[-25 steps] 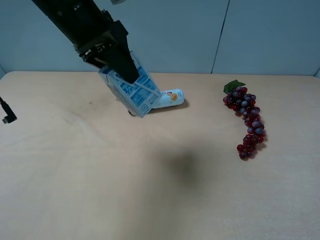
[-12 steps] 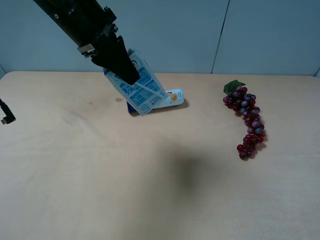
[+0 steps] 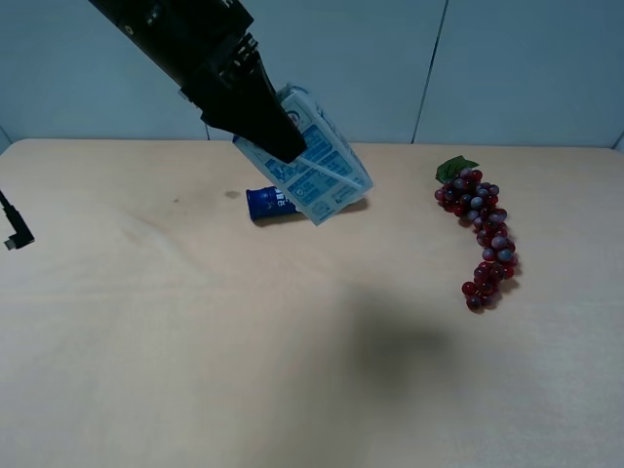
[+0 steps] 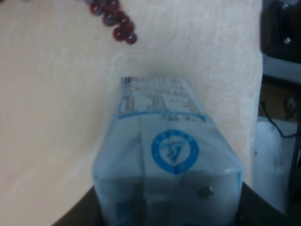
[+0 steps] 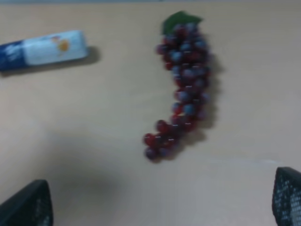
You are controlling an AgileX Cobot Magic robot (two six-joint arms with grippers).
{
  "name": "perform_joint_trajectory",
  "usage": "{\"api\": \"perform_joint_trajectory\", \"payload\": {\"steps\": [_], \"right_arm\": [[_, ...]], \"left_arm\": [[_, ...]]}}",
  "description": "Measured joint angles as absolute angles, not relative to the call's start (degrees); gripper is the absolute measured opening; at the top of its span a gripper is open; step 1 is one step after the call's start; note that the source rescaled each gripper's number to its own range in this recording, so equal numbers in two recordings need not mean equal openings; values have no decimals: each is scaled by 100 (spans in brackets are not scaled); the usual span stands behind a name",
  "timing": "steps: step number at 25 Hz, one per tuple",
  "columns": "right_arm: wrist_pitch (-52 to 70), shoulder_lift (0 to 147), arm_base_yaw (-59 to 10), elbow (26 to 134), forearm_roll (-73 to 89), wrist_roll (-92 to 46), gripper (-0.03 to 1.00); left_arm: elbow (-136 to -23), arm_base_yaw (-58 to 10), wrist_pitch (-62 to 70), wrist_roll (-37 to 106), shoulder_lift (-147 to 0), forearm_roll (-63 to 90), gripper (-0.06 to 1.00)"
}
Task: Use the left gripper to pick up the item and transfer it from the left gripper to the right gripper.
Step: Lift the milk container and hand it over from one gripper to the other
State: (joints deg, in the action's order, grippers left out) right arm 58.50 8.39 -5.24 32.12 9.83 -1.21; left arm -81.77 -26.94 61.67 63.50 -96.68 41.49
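Note:
My left gripper [image 3: 280, 142] is shut on the white-and-blue drink carton [image 3: 320, 168] and holds it tilted in the air above the back of the table. In the left wrist view the carton [image 4: 171, 155] fills the middle, its barcode end pointing away and dark fingers at both lower sides. My right gripper [image 5: 157, 207] is open and empty. Only its two black fingertips [image 5: 28, 205] show, far apart, above the table near the grapes. The right arm is out of the exterior view.
A white-and-blue bottle [image 3: 275, 203] lies on its side behind and below the carton; it also shows in the right wrist view [image 5: 44, 49]. A bunch of red grapes [image 3: 485, 234] lies at the right. A black cable end [image 3: 14, 232] sits at the left edge.
My left gripper has carried the carton to the right and a little higher, uncovering the bottle's blue end. The bottle and the grapes have not moved.

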Motion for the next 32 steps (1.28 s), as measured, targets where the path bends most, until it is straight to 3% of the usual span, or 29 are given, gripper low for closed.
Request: {"api": "perform_joint_trajectory", "payload": {"steps": [7,15,19,32], "right_arm": [[5271,2549,-932,3727,2081,-1743,100],[4699,4291,-2737,4178,2449,-3119,100],[4447,5023,-3279,4494,2401,-3283,100],[3694,6316,-3721,4978,2742,-4057,100]], "left_arm": [[-8177,-2985,6167,6993,-9668,4154,0],[-8177,-3004,6221,7233,-9668,4168,0],[-8177,-3004,6276,7452,-9668,4168,0],[-8177,-3004,6287,8229,-9668,4168,0]]}}
